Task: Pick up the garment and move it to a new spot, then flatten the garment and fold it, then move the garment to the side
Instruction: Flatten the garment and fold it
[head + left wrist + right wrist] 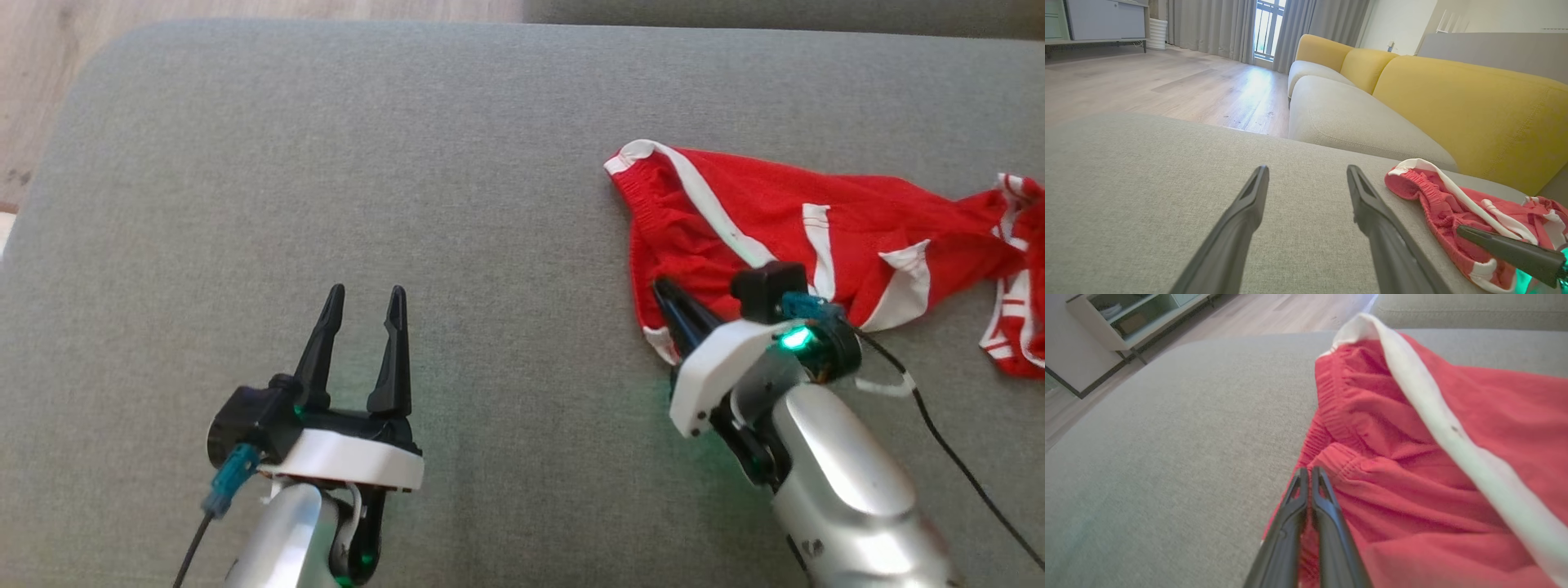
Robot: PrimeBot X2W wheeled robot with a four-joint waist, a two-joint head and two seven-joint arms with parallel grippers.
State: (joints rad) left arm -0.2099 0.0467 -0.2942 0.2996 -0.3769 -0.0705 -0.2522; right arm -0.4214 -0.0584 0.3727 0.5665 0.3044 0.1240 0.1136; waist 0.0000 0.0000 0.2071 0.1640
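Wide grey sofa seat (490, 122) carrying everything. Red garment (735, 220) lying crumpled by the right edge, nearer the back. Right gripper (663, 290) pinched shut on the garment's near waistband hem; left gripper (367, 290) spread wide near the front edge, well apart. Lift slowly, watching for slip, then carry toward the left half.

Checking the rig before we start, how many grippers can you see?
2: the left gripper open over bare cushion, the right gripper shut on the red garment.
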